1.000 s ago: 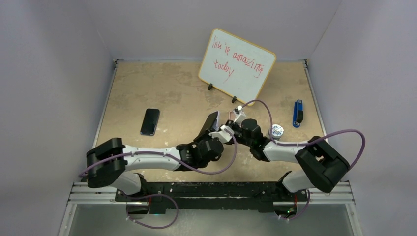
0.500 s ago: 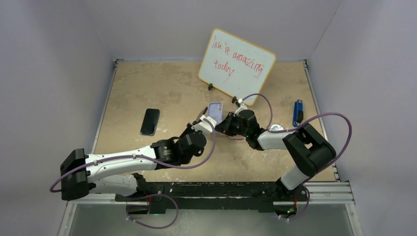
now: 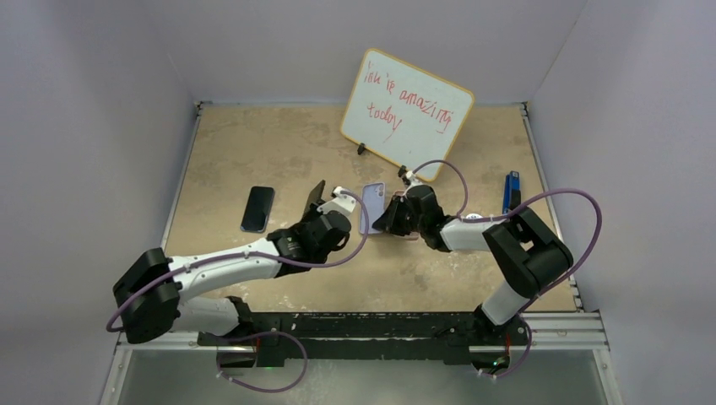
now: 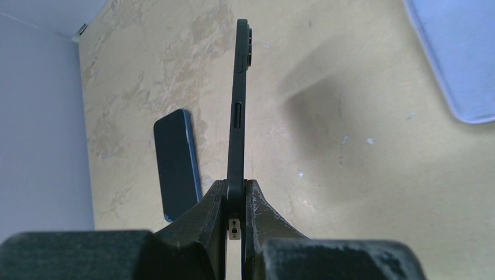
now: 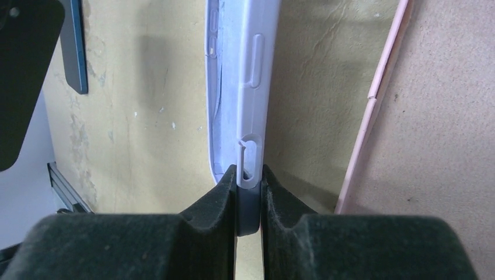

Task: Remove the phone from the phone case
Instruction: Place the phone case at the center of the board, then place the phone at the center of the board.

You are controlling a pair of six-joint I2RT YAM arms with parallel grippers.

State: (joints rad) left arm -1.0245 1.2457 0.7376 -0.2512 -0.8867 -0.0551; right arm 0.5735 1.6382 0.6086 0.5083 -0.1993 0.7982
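My left gripper point(image 4: 236, 189) is shut on the bottom end of a black phone point(image 4: 239, 99), held edge-on above the table; in the top view the phone point(image 3: 317, 197) sits left of centre. My right gripper point(image 5: 248, 178) is shut on the end of a pale lavender phone case point(image 5: 242, 70), held on edge; in the top view the case point(image 3: 371, 207) is just right of the phone. Phone and case are apart, with a gap between them. The case's inside looks empty.
A second dark blue phone point(image 3: 257, 208) lies flat on the table at the left, also in the left wrist view point(image 4: 175, 160). A whiteboard point(image 3: 407, 112) with red writing stands at the back. A blue object point(image 3: 511, 193) and a small round object point(image 3: 473, 218) lie at the right.
The phone and the case have come apart: my left gripper carried the black phone to the left, while my right gripper kept the lavender case near the centre.
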